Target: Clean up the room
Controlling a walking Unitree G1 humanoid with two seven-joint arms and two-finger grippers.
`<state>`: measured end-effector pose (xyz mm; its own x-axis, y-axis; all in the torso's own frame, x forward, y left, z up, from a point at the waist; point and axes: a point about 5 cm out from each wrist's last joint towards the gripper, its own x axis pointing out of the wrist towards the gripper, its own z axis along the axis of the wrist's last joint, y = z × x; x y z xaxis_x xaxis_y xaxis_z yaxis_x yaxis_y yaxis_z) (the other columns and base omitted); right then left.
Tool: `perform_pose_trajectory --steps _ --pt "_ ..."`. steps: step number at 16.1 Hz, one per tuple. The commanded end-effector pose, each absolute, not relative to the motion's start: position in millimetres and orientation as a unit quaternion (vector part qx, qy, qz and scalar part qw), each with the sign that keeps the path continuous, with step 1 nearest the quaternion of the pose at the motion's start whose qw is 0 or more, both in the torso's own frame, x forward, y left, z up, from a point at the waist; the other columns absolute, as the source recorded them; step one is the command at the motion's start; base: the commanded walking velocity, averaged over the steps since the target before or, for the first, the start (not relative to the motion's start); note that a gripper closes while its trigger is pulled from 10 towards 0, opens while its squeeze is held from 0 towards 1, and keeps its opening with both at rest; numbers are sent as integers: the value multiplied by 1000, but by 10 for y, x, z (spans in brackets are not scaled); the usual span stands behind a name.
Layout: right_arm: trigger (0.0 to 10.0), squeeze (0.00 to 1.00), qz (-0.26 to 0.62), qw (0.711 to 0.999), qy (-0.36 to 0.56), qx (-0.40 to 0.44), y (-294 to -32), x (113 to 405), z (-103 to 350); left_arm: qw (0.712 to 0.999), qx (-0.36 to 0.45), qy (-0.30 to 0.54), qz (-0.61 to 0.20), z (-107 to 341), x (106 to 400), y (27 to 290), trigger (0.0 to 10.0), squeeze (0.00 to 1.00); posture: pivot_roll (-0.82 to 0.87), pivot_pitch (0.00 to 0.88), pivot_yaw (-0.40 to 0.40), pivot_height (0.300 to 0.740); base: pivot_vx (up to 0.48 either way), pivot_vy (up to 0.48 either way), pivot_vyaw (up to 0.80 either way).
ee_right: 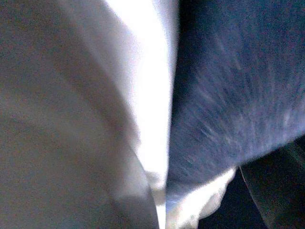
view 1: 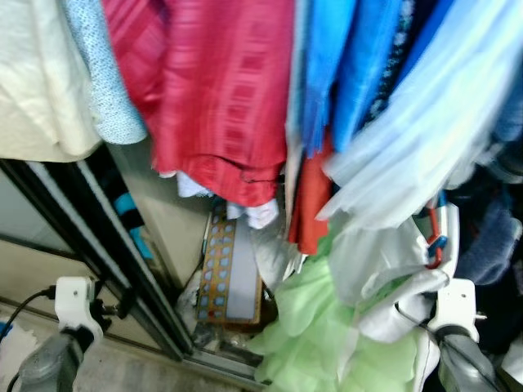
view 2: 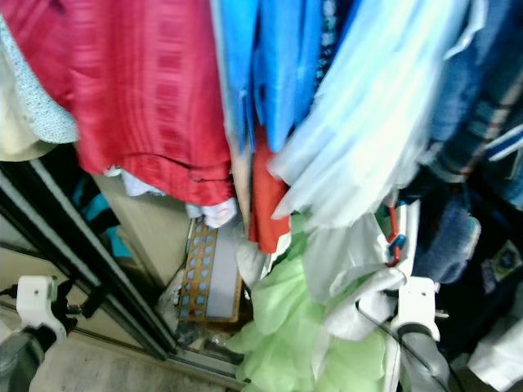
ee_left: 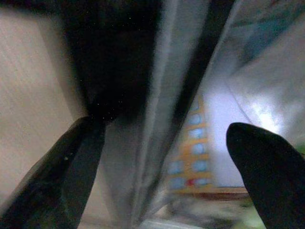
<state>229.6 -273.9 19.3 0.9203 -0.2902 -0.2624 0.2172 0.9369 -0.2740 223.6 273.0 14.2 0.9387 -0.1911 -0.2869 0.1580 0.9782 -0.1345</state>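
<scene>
Overhead, landmark: red shirt (view 1: 216, 98) hanging among the wardrobe clothes.
Blue garments (view 1: 343, 65): just beside the red shirt, on its right.
Pale translucent garment (view 1: 409, 139): further right, slanting down.
Green cloth (view 1: 319, 335): heaped below the red shirt, to the right.
Dotted box (view 1: 229, 269): directly beneath the red shirt, leaning on the wardrobe floor.
Left gripper (ee_left: 167, 167): low, left of the red shirt, at the sliding-door frame (view 1: 122, 245); 2 fingers spread wide, holding nothing.
Right gripper: low right, pressed into white cloth (ee_right: 143, 95) and dark blue cloth (ee_right: 238, 95); finger spread cannot be told.

No text, label or number can be read on anything here.
</scene>
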Motion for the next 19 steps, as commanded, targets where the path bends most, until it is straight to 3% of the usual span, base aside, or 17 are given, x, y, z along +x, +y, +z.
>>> perform_pose_trajectory --steps 1,7,12,15,19 --pt "10000 0 -103 978 118 -138 -2599 2362 353 978 -41 93 -181 387 2400 2414 10000 0 -92 0 15 740 0 0 0" --pt "10000 0 -56 983 27 -170 -2282 2301 930 967 -41 -4 -252 887 2399 1925 10000 0 -100 0 13 740 0 0 0" --pt "10000 0 -39 974 88 -204 -2307 1662 805 968 -33 23 -248 903 2277 1831 10000 0 -115 0 16 740 0 0 0" --pt "10000 0 -36 979 33 -198 -2171 1818 1081 971 -25 17 -235 972 2298 1708 10000 0 -124 0 25 740 0 0 0" --pt "10000 0 -36 980 26 -196 -2150 1911 1114 970 -25 1 -243 1081 2336 1619 10000 0 -119 0 24 740 0 0 0"
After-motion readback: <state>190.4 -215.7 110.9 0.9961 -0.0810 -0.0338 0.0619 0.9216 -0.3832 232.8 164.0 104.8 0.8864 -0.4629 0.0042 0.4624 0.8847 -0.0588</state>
